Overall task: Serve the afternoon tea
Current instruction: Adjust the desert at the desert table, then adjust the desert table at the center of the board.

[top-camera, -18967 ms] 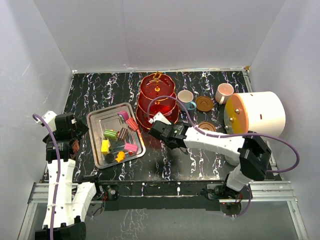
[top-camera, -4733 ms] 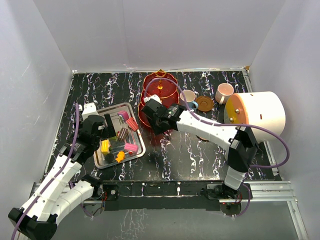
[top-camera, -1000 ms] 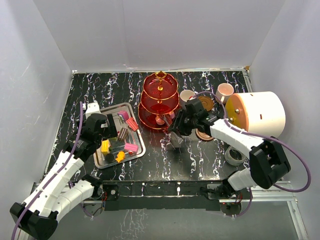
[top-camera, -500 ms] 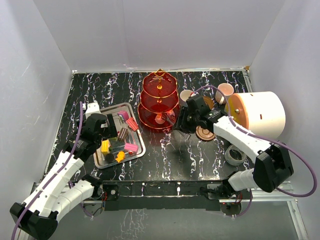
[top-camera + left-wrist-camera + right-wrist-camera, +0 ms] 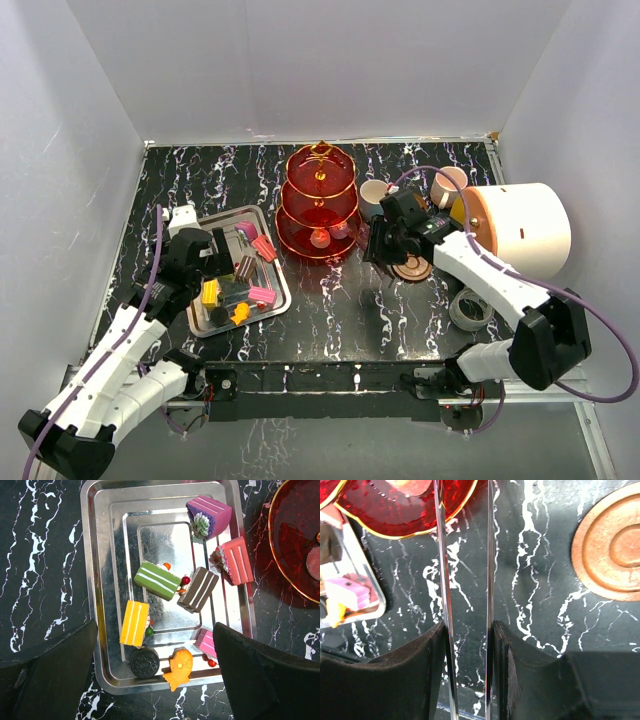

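Two sweets are on the central tiered stand (image 5: 300, 218), others in the tray (image 5: 90, 555); left gripper (image 5: 155, 630) and right gripper (image 5: 464, 555) open, empty.

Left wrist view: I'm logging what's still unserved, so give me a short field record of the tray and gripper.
tray: silver, rectangular, on the black table
sweets on tray: eight
slices: purple slice, coral slice, green slice, brown slice, yellow slice, pink slice partly behind a finger
others: dark round cookie, orange fish-shaped sweet
stand: red tier beside the tray, not touching it
left gripper: open over the tray, holding nothing
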### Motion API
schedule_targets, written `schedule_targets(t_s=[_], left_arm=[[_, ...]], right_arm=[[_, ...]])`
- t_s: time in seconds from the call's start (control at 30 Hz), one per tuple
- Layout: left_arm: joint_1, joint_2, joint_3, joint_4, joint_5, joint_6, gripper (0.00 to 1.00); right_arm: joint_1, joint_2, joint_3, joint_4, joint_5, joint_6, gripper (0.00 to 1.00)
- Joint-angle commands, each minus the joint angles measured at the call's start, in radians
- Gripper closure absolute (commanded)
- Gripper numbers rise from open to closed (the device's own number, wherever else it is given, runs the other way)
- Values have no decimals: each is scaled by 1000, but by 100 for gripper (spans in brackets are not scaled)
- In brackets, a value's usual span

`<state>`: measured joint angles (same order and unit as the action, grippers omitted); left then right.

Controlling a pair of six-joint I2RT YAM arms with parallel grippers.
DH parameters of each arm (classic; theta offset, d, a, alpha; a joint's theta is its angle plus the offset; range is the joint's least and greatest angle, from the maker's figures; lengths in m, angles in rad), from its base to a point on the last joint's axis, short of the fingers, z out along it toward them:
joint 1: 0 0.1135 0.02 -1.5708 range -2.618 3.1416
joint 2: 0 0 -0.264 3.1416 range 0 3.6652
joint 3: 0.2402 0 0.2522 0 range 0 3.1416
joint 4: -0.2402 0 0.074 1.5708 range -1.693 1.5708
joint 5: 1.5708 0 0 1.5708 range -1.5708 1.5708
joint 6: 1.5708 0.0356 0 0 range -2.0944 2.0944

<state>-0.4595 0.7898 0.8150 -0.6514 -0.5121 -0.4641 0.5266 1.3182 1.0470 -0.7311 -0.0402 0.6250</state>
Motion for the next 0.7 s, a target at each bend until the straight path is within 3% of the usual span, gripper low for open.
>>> schedule_targets(t_s=[0.0, 0.2, 0.43, 0.57, 0.67], left_arm=[[2, -4, -1, 2, -11, 5, 1], [2, -4, -3, 4, -12, 5, 1], [2, 6, -3, 8, -4, 6, 1], [2, 14, -14, 70, 65, 26, 1], [2, 96, 46, 163, 214, 21, 1]], right_arm=[[-25, 37, 53, 25, 48, -63, 63], [-86, 70, 75, 34, 69, -144, 65], [-107, 86, 125, 33, -11, -172, 66], [-107, 28, 118, -19, 14, -135, 65], [-107, -40, 96, -42, -9, -92, 64]])
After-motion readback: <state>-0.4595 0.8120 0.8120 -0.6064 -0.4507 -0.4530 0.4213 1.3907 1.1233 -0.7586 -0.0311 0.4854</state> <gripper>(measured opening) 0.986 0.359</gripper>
